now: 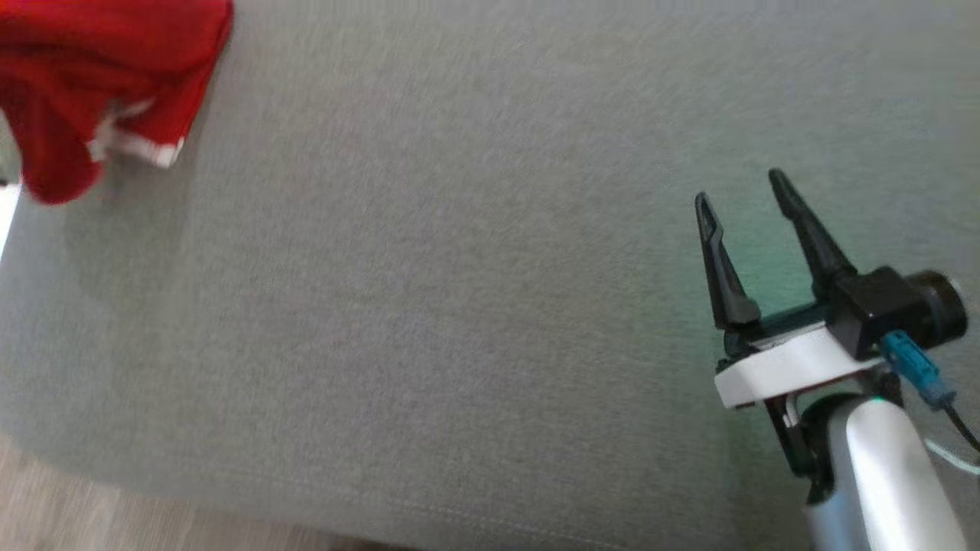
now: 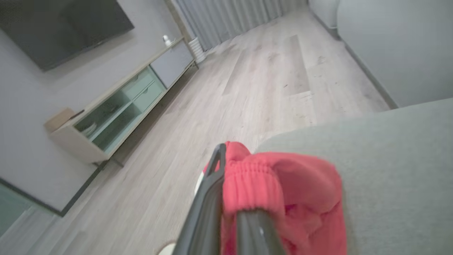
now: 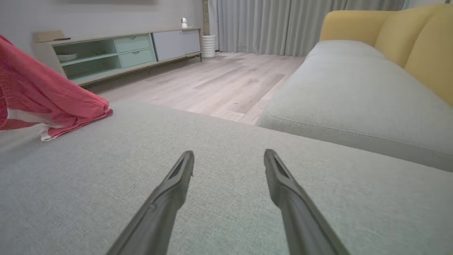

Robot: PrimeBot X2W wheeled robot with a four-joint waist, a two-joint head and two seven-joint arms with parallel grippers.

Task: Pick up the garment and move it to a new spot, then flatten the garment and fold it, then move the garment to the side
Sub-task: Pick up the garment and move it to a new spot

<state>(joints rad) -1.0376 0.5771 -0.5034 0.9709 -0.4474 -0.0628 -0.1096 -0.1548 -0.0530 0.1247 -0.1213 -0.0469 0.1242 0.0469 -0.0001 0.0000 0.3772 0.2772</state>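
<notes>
A bunched red fabric garment (image 1: 99, 76) fills the upper left corner of the frame, with a strip of white trim (image 1: 145, 149) along its lower edge. It is set against a broad grey woven upholstered surface (image 1: 429, 291) that spans most of the frame. At the lower right, the right gripper (image 1: 738, 188) hangs over that surface on a pale forearm, well apart from the garment. Its two long dark fingers are spread and hold nothing. A blue plug (image 1: 911, 367) sits beside its base. Pale wood-look flooring (image 1: 76, 505) shows in the lower left corner.
</notes>
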